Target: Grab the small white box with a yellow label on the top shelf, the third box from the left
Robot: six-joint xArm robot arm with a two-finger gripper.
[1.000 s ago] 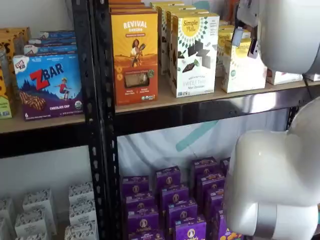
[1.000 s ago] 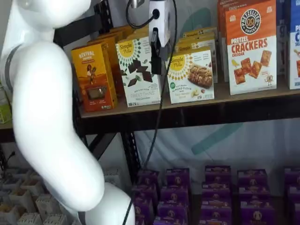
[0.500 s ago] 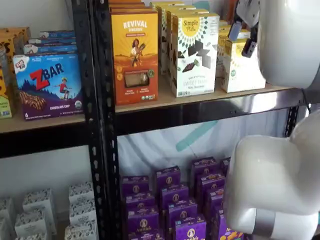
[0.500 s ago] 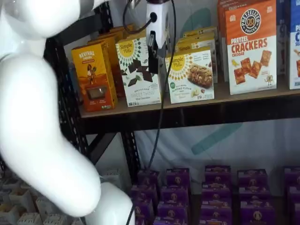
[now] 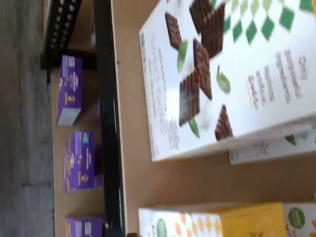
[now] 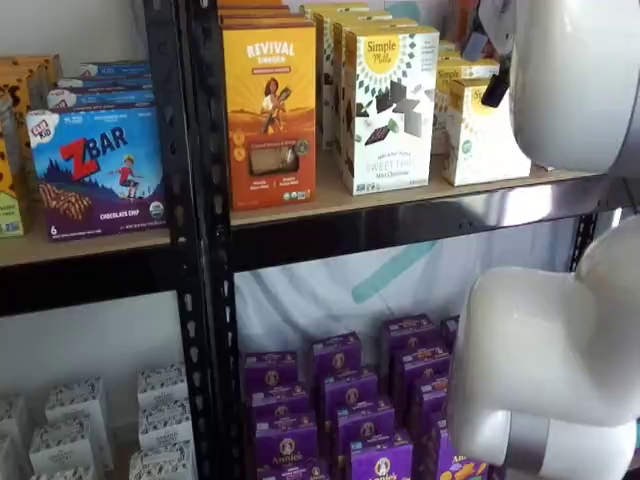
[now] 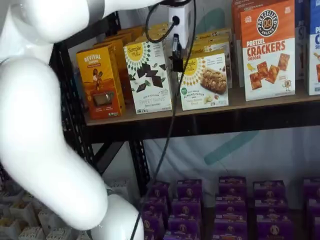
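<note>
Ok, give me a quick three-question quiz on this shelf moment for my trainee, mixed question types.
1. True or false: the end effector is shut on the small white box.
2. Which box stands right beside the small white box, on the side away from the pretzel cracker box? A) the orange box B) the tall white box with dark squares C) a purple box
3. Fill in: the small white box stands on the ___ shelf.

Key: 1 false, it hangs in front of the box's edge; 2 B; 3 top.
</note>
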